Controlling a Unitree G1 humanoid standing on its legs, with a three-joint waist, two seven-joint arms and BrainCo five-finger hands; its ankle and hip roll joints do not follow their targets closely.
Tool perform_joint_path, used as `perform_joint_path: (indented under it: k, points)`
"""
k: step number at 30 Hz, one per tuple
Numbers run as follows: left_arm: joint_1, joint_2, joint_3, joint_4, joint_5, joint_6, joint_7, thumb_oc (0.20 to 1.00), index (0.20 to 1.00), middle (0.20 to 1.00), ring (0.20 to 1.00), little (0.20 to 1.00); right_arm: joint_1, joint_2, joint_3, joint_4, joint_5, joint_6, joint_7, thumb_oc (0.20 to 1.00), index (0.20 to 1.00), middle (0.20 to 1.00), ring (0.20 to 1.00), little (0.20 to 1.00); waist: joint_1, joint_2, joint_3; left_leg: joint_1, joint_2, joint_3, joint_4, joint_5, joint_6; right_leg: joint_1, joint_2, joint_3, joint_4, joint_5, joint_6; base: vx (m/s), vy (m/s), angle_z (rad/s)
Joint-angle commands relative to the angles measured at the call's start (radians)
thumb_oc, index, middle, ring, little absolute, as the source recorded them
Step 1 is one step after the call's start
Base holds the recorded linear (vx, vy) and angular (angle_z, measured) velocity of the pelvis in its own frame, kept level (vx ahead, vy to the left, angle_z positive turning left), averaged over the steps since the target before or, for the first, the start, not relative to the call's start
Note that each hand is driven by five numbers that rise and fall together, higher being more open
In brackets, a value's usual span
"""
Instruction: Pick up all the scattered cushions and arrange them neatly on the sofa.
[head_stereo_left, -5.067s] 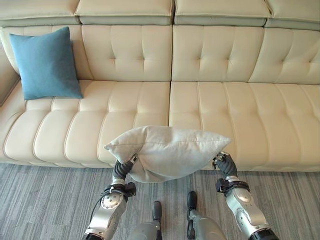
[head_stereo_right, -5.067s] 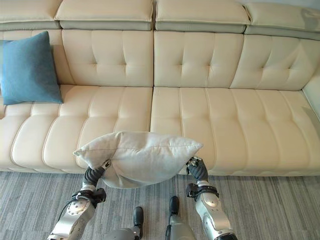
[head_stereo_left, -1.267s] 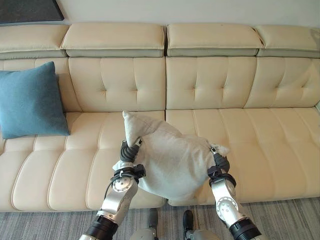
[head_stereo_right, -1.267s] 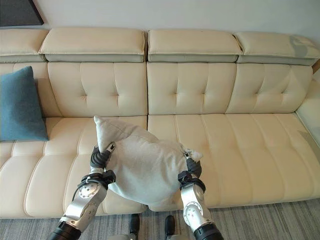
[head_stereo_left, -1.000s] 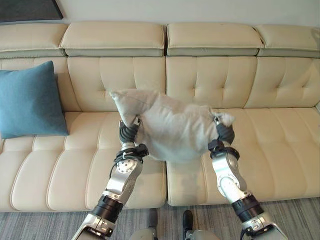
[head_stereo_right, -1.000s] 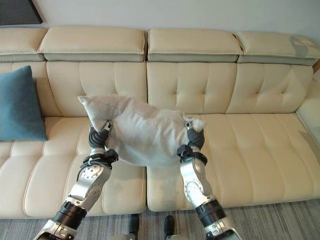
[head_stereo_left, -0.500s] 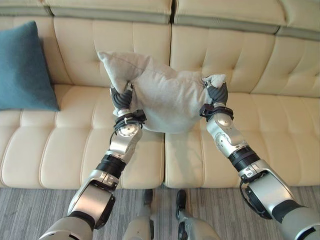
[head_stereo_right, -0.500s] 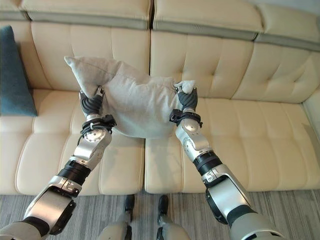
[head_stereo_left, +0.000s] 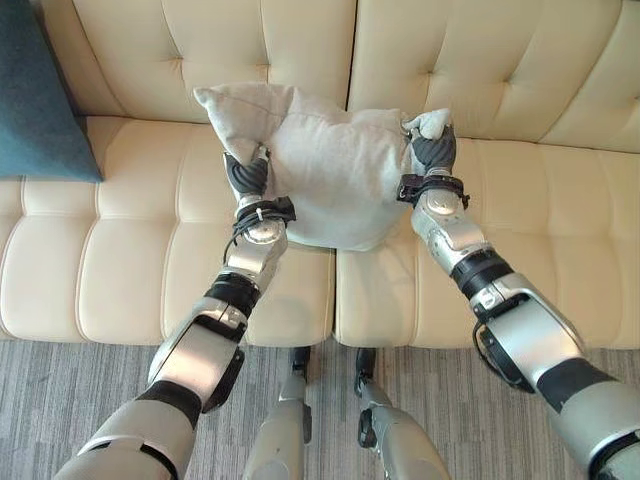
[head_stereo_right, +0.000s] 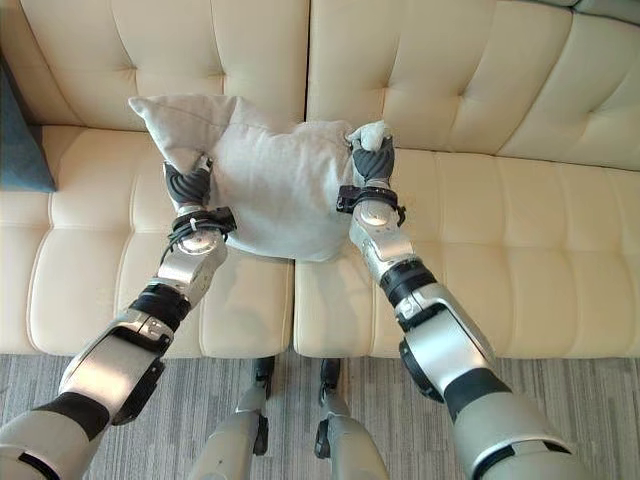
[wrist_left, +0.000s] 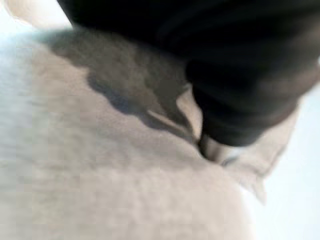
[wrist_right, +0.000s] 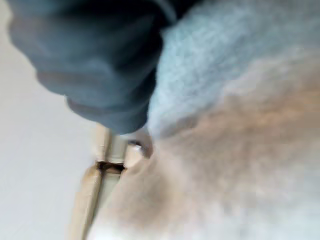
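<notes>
Both hands grip one light grey cushion (head_stereo_left: 335, 175), which is held over the middle of the cream sofa (head_stereo_left: 140, 250), above the seam between two seat cushions and close in front of the tufted backrest. The left hand (head_stereo_left: 247, 176) has its fingers curled into the cloth on the cushion's left side, just below the left top corner, which sticks up and out to the left. The right hand (head_stereo_left: 432, 152) is clenched round the cushion's right top corner, with a tuft of the fabric bunched above its dark cover. Between the two hands the cushion sags, its lower edge hanging just above or on the seat; which of the two cannot be told. In the wrist views the grey cloth lies pressed right against each hand's dark cover. A blue cushion (head_stereo_left: 35, 95) leans against the backrest at the far left of the sofa, well apart from the grey one.
</notes>
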Motion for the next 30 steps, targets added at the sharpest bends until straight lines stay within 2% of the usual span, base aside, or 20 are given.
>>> perform_joint_path:
  k: [1, 3, 4, 6, 8, 9, 10, 12, 15, 16, 19, 20, 22, 26, 27, 30]
  points:
    - [-0.197, -0.014, -0.045, 0.145, -0.169, 0.008, -0.14, 1.0, 1.0, 1.0, 1.0, 1.0, -0.114, -0.055, 0.02, 0.14, -0.048, 0.075, 0.038, 1.0, 1.0, 1.0, 1.0, 1.0, -0.001, -0.011, 0.029, 0.05, 0.016, 0.025, -0.005, -0.094, -0.064, 0.032, -0.06, 0.004, -0.005, -0.084, 0.101, 0.0, 0.0, 0.0]
    - [-0.23, 0.014, -0.035, 0.171, -0.207, 0.01, -0.159, 1.0, 1.0, 1.0, 1.0, 1.0, -0.125, -0.079, 0.004, 0.18, -0.036, 0.082, 0.038, 1.0, 1.0, 1.0, 1.0, 1.0, 0.0, -0.006, 0.033, 0.055, 0.014, 0.023, -0.005, -0.096, -0.063, 0.037, -0.061, 0.0, -0.005, -0.084, 0.102, 0.0, 0.0, 0.0]
    - [-0.253, 0.105, 0.013, 0.187, -0.296, 0.015, -0.197, 1.0, 1.0, 1.0, 1.0, 1.0, -0.114, -0.148, -0.053, 0.209, 0.011, 0.082, 0.023, 1.0, 1.0, 1.0, 1.0, 1.0, 0.001, 0.004, 0.031, 0.064, 0.013, 0.019, -0.005, -0.099, -0.063, 0.044, -0.062, -0.001, -0.005, -0.087, 0.105, 0.01, -0.006, -0.03]
    - [-0.209, 0.198, 0.055, 0.114, -0.321, -0.011, -0.212, 1.0, 1.0, 1.0, 1.0, 1.0, -0.039, -0.194, -0.131, 0.148, 0.074, 0.044, 0.01, 1.0, 1.0, 1.0, 1.0, 1.0, -0.001, 0.011, 0.032, 0.078, 0.011, 0.016, -0.005, -0.107, -0.061, 0.056, -0.06, -0.001, -0.005, -0.092, 0.105, 0.01, -0.01, -0.05]
    - [-0.073, 0.274, 0.145, 0.045, -0.339, -0.018, -0.228, 1.0, 1.0, 1.0, 1.0, 1.0, 0.103, -0.24, -0.254, 0.021, 0.118, -0.005, -0.008, 1.0, 1.0, 1.0, 1.0, 1.0, -0.002, 0.016, 0.023, 0.097, 0.01, 0.021, -0.005, -0.114, -0.057, 0.072, -0.06, 0.0, -0.005, -0.097, 0.103, 0.03, -0.003, -0.05]
    - [-0.069, 0.274, 0.145, 0.043, -0.339, -0.018, -0.227, 1.0, 1.0, 1.0, 1.0, 1.0, 0.109, -0.238, -0.255, 0.016, 0.116, -0.004, -0.01, 1.0, 1.0, 1.0, 1.0, 1.0, -0.002, 0.016, 0.018, 0.099, 0.011, 0.02, -0.005, -0.118, -0.058, 0.073, -0.06, 0.001, -0.005, -0.1, 0.104, 0.08, 0.015, -0.07]
    - [0.05, 0.321, 0.202, 0.025, -0.307, -0.011, -0.261, 1.0, 1.0, 1.0, 1.0, 1.0, 0.242, -0.272, -0.35, -0.045, 0.13, -0.047, 0.004, 1.0, 1.0, 1.0, 1.0, 1.0, -0.005, 0.023, 0.0, 0.119, 0.009, 0.024, -0.005, -0.129, -0.055, 0.093, -0.061, 0.001, -0.005, -0.111, 0.103, 0.06, 0.015, -0.08]
    - [0.198, 0.342, 0.255, -0.034, -0.294, -0.013, -0.299, 1.0, 1.0, 1.0, 1.0, 1.0, 0.375, -0.285, -0.453, -0.103, 0.146, -0.084, 0.0, 1.0, 1.0, 1.0, 1.0, 1.0, -0.006, 0.031, -0.017, 0.132, 0.006, 0.025, -0.005, -0.132, -0.051, 0.108, -0.063, -0.005, -0.005, -0.114, 0.101, 0.07, 0.013, -0.05]
    - [0.457, 0.303, 0.33, -0.135, -0.248, -0.005, -0.349, 1.0, 1.0, 1.0, 1.0, 1.0, 0.589, -0.263, -0.53, -0.174, 0.108, -0.09, 0.042, 1.0, 1.0, 1.0, 1.0, 1.0, -0.006, 0.036, -0.053, 0.177, 0.005, 0.025, -0.005, -0.154, -0.047, 0.153, -0.065, -0.011, -0.005, -0.133, 0.1, 0.09, 0.015, -0.02]
    - [0.714, 0.206, 0.4, -0.229, -0.213, 0.014, -0.384, 1.0, 1.0, 1.0, 1.0, 1.0, 0.793, -0.191, -0.583, -0.265, 0.055, -0.076, 0.079, 1.0, 1.0, 1.0, 1.0, 1.0, -0.007, 0.04, -0.084, 0.216, 0.006, 0.031, -0.005, -0.167, -0.043, 0.191, -0.065, -0.015, -0.005, -0.143, 0.1, 0.09, 0.024, -0.01]
    - [0.88, 0.127, 0.443, -0.228, -0.171, 0.047, -0.416, 1.0, 1.0, 1.0, 1.0, 1.0, 0.93, -0.12, -0.603, -0.303, 0.039, -0.058, 0.137, 1.0, 1.0, 1.0, 1.0, 1.0, -0.008, 0.04, -0.113, 0.245, 0.007, 0.034, -0.005, -0.176, -0.037, 0.216, -0.063, -0.014, -0.005, -0.148, 0.101, 0.02, 0.025, -0.04]
    - [0.885, 0.127, 0.443, -0.23, -0.17, 0.047, -0.416, 1.0, 1.0, 1.0, 1.0, 1.0, 0.935, -0.12, -0.603, -0.306, 0.038, -0.057, 0.137, 1.0, 1.0, 1.0, 1.0, 1.0, -0.009, 0.04, -0.115, 0.246, 0.007, 0.034, -0.005, -0.176, -0.037, 0.217, -0.063, -0.014, -0.005, -0.148, 0.101, -0.03, 0.024, -0.04]
    - [0.979, 0.078, 0.45, -0.188, -0.11, 0.078, -0.449, 1.0, 1.0, 1.0, 1.0, 1.0, 1.049, -0.06, -0.597, -0.318, 0.023, -0.027, 0.201, 1.0, 1.0, 1.0, 1.0, 1.0, -0.013, 0.041, -0.144, 0.272, 0.009, 0.04, -0.005, -0.183, -0.034, 0.241, -0.063, -0.012, -0.005, -0.149, 0.102, -0.06, 0.046, -0.03]
    - [1.036, 0.033, 0.405, -0.146, -0.039, 0.098, -0.484, 1.0, 1.0, 1.0, 1.0, 1.0, 1.134, -0.001, -0.58, -0.274, 0.04, -0.004, 0.256, 1.0, 1.0, 1.0, 1.0, 1.0, -0.019, 0.042, -0.169, 0.3, 0.007, 0.042, -0.005, -0.188, -0.031, 0.263, -0.06, -0.01, -0.005, -0.148, 0.103, -0.08, 0.059, -0.01]
    - [1.063, 0.01, 0.378, -0.129, 0.007, 0.113, -0.506, 1.0, 1.0, 1.0, 1.0, 1.0, 1.17, 0.02, -0.563, -0.242, 0.023, 0.016, 0.287, 1.0, 1.0, 1.0, 1.0, 1.0, -0.02, 0.044, -0.185, 0.315, 0.005, 0.045, -0.005, -0.191, -0.027, 0.276, -0.061, -0.008, -0.005, -0.147, 0.104, -0.09, 0.076, -0.11]
    - [1.075, -0.018, 0.334, -0.068, 0.079, 0.135, -0.527, 1.0, 1.0, 1.0, 1.0, 1.0, 1.211, 0.043, -0.546, -0.192, -0.028, 0.032, 0.3, 1.0, 1.0, 1.0, 1.0, 1.0, -0.027, 0.044, -0.205, 0.34, -0.002, 0.047, -0.005, -0.198, -0.019, 0.297, -0.067, -0.002, -0.005, -0.139, 0.108, -0.11, 0.114, -0.16]
